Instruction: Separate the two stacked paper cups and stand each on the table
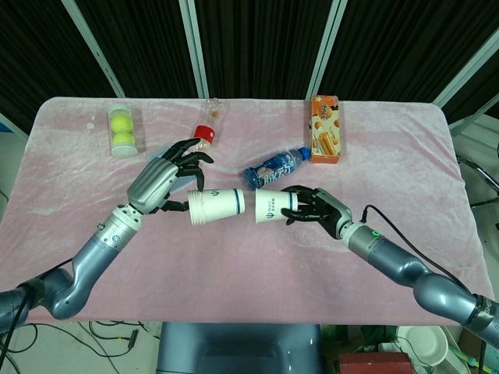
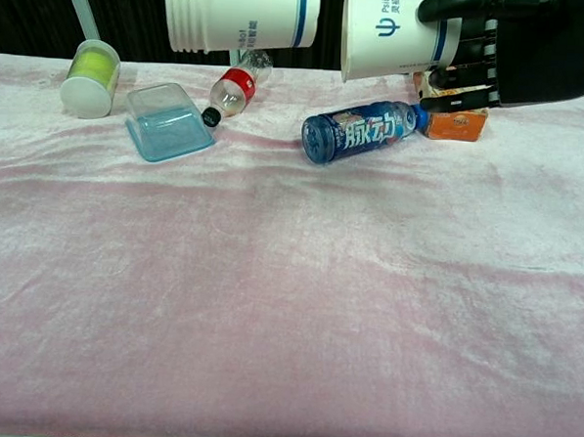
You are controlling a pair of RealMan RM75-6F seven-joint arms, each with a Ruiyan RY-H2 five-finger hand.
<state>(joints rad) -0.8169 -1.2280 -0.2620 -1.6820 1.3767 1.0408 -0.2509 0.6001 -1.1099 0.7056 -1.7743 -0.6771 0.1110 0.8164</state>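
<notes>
A stack of white paper cups and a single one, with blue print, lie sideways in the air above the pink table, apart by a small gap. My left hand (image 1: pixel 162 185) grips the stack (image 1: pixel 216 207) at its rim end; the chest view shows that stack (image 2: pixel 239 15) at the top edge, but not the hand. My right hand (image 1: pixel 318 207) holds the single cup (image 1: pixel 273 206) by its base end, mouth facing left. The chest view has this cup (image 2: pixel 390 33) and the right hand (image 2: pixel 516 49) at the top right.
On the pink tablecloth (image 1: pixel 390 171) lie a tennis-ball tube (image 1: pixel 123 130), a black-capped bottle (image 1: pixel 206 129), a blue drink bottle (image 1: pixel 273 167) and an orange box (image 1: pixel 325 128). A clear blue container (image 2: pixel 167 121) lies near the bottle.
</notes>
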